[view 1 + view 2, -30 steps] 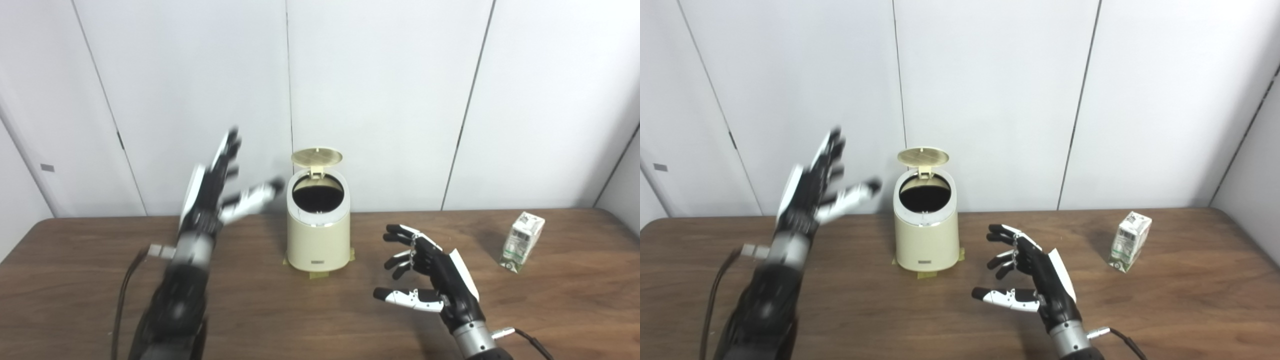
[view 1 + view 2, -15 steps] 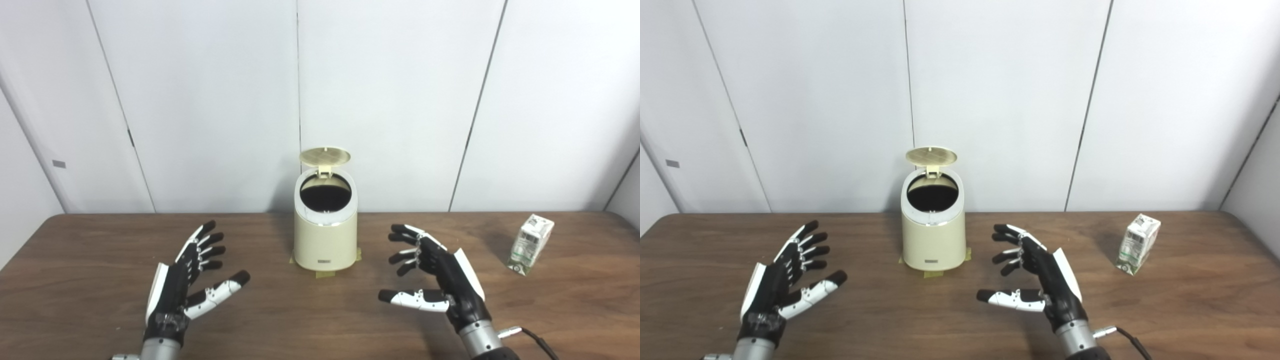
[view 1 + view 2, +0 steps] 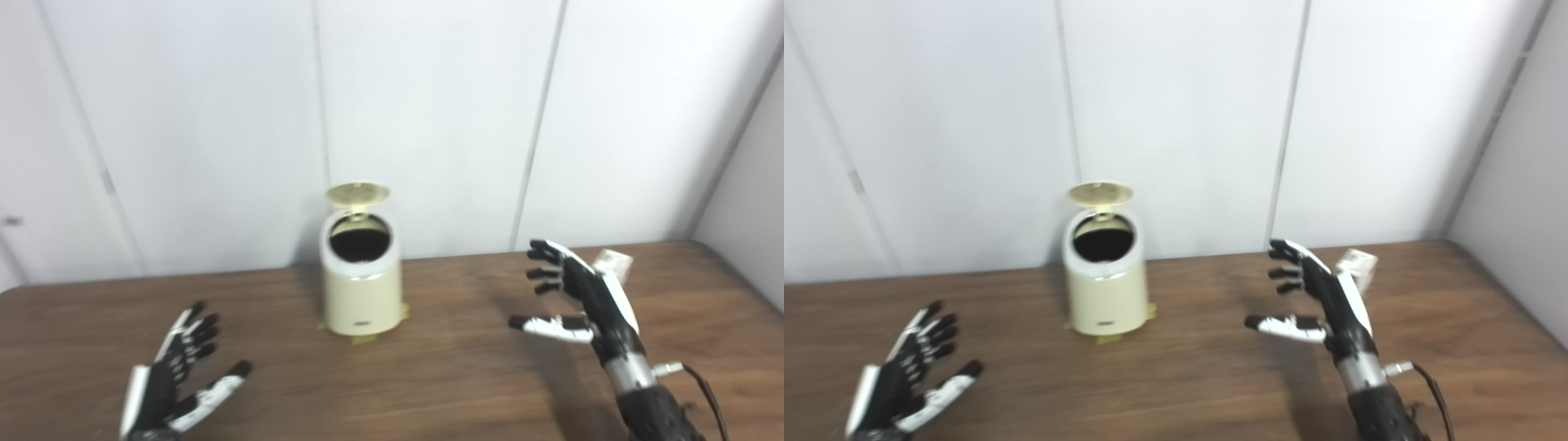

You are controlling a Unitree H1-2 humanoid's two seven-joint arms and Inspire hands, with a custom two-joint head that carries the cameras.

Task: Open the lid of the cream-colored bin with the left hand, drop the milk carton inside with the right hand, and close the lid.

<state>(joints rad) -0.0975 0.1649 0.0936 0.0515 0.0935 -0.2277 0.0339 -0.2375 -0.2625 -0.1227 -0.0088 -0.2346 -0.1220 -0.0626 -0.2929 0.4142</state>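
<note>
Cream-colored round bin stands mid-table on the brown wooden table, its round lid tipped up. Your right hand is spread, holding nothing, hiding most of the white milk carton (corner showing); your left hand likewise spread, empty.

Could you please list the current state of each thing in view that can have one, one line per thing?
Bin: upright on the table, mouth uncovered.
Lid: open, tipped up at the back of the bin.
Milk carton: on the table, mostly hidden behind the right robot hand; not held.
Left robot hand: open, empty, low near the table.
Right robot hand: open, empty, in front of the carton.
</note>
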